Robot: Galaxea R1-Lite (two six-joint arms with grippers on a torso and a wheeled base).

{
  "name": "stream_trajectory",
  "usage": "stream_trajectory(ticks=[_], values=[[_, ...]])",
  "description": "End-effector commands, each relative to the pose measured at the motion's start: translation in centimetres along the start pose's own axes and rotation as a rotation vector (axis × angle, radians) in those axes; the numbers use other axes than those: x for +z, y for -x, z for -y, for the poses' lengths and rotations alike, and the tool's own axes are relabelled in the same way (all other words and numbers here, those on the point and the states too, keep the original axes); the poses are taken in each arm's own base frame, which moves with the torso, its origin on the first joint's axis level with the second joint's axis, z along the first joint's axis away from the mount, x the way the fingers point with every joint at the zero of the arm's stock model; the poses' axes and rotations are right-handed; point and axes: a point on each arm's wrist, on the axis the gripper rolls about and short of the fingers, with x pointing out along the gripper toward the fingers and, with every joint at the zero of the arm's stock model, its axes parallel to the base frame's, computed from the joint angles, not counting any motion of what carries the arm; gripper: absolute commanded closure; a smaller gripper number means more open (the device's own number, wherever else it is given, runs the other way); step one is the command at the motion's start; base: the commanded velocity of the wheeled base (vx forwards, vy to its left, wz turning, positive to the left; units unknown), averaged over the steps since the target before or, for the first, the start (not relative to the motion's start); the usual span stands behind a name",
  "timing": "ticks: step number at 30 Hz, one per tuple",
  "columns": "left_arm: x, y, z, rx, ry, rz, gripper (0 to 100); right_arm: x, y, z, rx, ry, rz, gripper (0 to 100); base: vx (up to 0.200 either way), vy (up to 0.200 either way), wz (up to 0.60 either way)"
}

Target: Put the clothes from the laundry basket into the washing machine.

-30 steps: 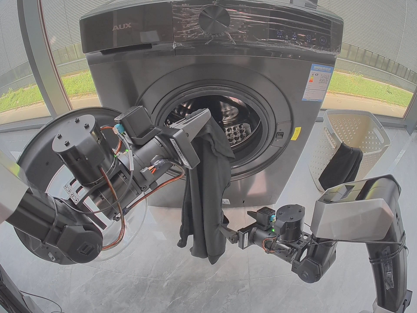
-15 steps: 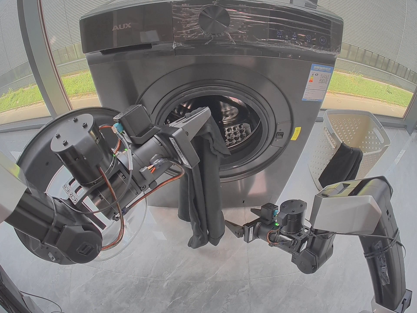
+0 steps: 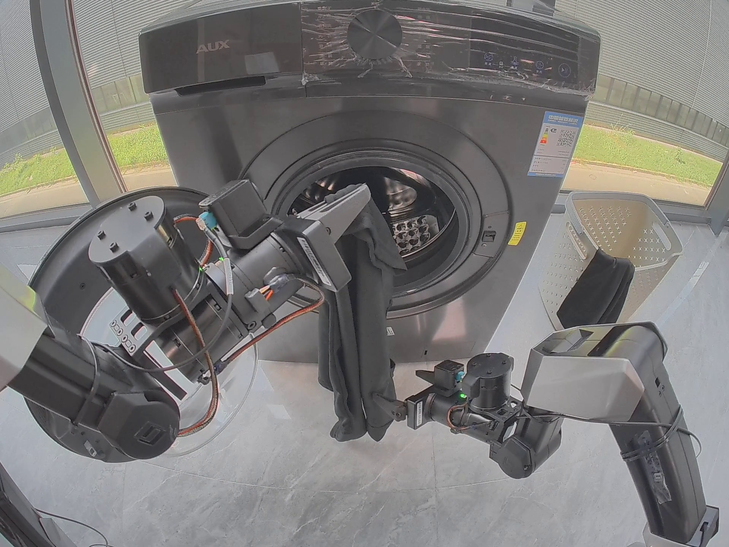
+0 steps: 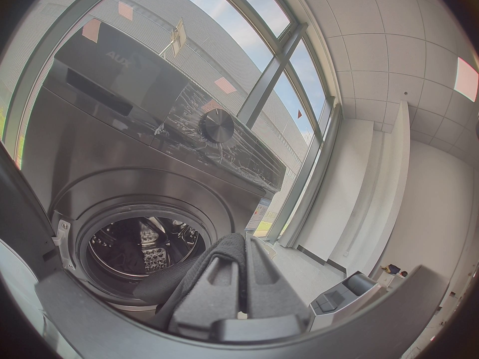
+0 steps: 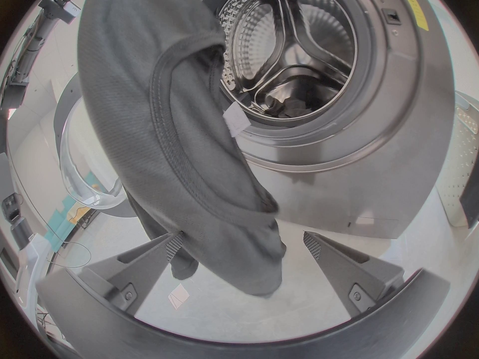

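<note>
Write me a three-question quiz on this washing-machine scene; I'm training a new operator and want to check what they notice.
1. True or false: the left gripper is shut on the dark garment hanging in front of the washing machine.
2. Multiple choice: the right gripper is A) shut on the garment's hem; B) open, at the garment's lower end; C) shut and empty.
3. Short answer: what already lies in the drum?

Key: 1 true. 2 B. 3 dark clothing, at the drum's bottom.
</note>
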Motion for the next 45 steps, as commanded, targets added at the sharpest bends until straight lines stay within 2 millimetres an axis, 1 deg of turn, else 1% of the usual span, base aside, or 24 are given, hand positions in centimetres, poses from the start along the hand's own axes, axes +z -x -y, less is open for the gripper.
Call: stream_trajectory(ticks=[1, 6, 10, 13, 14, 17, 20, 22, 23, 26, 27, 29, 31, 33, 36, 38, 39, 42, 43, 44, 45], values=[[0.0, 0.0, 0.0, -0.001, 0.001, 0.001, 100, -1.0, -1.7, -0.7, 0.045, 0.006, 0.001, 0, 0.000, 0.000, 0.00], [0.1, 0.0, 0.1, -0.001, 0.000, 0.006, 100, -1.5, -2.9, -1.2, 0.114, 0.000, -0.010, 0, 0.000, 0.000, 0.00], [0.2, 0.1, 0.1, -0.002, 0.000, 0.007, 100, -1.3, -3.9, -1.4, 0.130, -0.020, 0.010, 0, 0.000, 0.000, 0.00], [0.4, 0.2, 0.2, -0.003, -0.001, 0.011, 100, -1.3, -4.0, -1.5, 0.132, -0.037, 0.024, 0, 0.000, 0.000, 0.00], [0.4, 0.2, 0.2, -0.003, -0.001, 0.011, 100, -1.3, -4.0, -1.5, 0.133, -0.036, 0.025, 100, 0.000, 0.000, 0.00], [0.4, 0.2, 0.0, 0.002, -0.002, 0.011, 100, -1.2, -3.9, -1.5, 0.134, -0.036, 0.035, 100, 0.000, 0.000, 0.00], [0.1, 0.2, -0.2, 0.008, -0.002, 0.005, 100, -0.7, -2.8, -1.4, 0.123, -0.037, 0.042, 100, 0.000, 0.000, 0.00], [0.1, 0.3, -0.6, 0.019, -0.005, 0.003, 100, 0.9, -1.4, -1.5, 0.118, -0.034, 0.074, 100, 0.000, 0.000, 0.00], [0.1, 0.3, -0.7, 0.023, -0.006, 0.002, 100, 1.2, -1.1, -1.5, 0.117, -0.034, 0.077, 100, 0.000, 0.000, 0.00], [0.2, 0.3, -1.0, 0.032, -0.008, 0.008, 100, 3.5, 1.2, -0.8, 0.092, -0.032, 0.127, 100, 0.000, 0.000, 0.00], [0.2, 0.3, -1.0, 0.033, -0.008, 0.008, 100, 3.8, 1.4, -0.7, 0.089, -0.031, 0.134, 100, 0.000, 0.000, 0.00], [0.2, 0.5, -1.4, 0.056, -0.009, 0.009, 100, 4.9, 3.2, -0.3, 0.062, -0.030, 0.153, 100, 0.000, 0.000, 0.00], [0.4, 1.1, -2.3, 0.090, -0.018, 0.005, 100, 6.3, 5.6, -0.1, 0.020, -0.026, 0.155, 100, 0.000, 0.000, 0.00], [0.3, 1.7, -2.9, 0.114, -0.022, -0.007, 100, 7.1, 7.3, -0.3, 0.003, -0.027, 0.155, 100, 0.000, 0.000, 0.00], [1.1, 3.1, -3.4, 0.137, -0.029, 0.005, 100, 8.4, 9.6, -0.2, -0.018, -0.013, 0.172, 100, 0.000, 0.000, 0.00], [1.3, 3.6, -3.4, 0.140, -0.025, 0.006, 100, 8.6, 10.2, -0.2, -0.024, -0.003, 0.173, 100, 0.000, 0.000, 0.00], [1.7, 4.4, -3.5, 0.149, -0.005, 0.017, 100, 9.3, 11.2, 0.0, -0.040, 0.021, 0.186, 100, 0.000, 0.000, 0.00], [2.5, 5.7, -3.2, 0.150, 0.017, 0.051, 100, 10.3, 12.4, 0.3, -0.059, 0.040, 0.214, 100, 0.000, 0.000, 0.00], [2.7, 6.3, -3.2, 0.156, 0.022, 0.061, 100, 10.9, 12.9, 0.2, -0.063, 0.046, 0.234, 100, 0.000, 0.000, 0.00], [2.8, 6.4, -3.2, 0.157, 0.022, 0.063, 100, 10.9, 13.0, 0.3, -0.065, 0.046, 0.235, 100, 0.000, 0.000, 0.00], [2.8, 7.4, -3.2, 0.160, 0.028, 0.073, 100, 12.0, 13.8, 0.1, -0.069, 0.051, 0.272, 100, 0.000, 0.000, 0.00]])
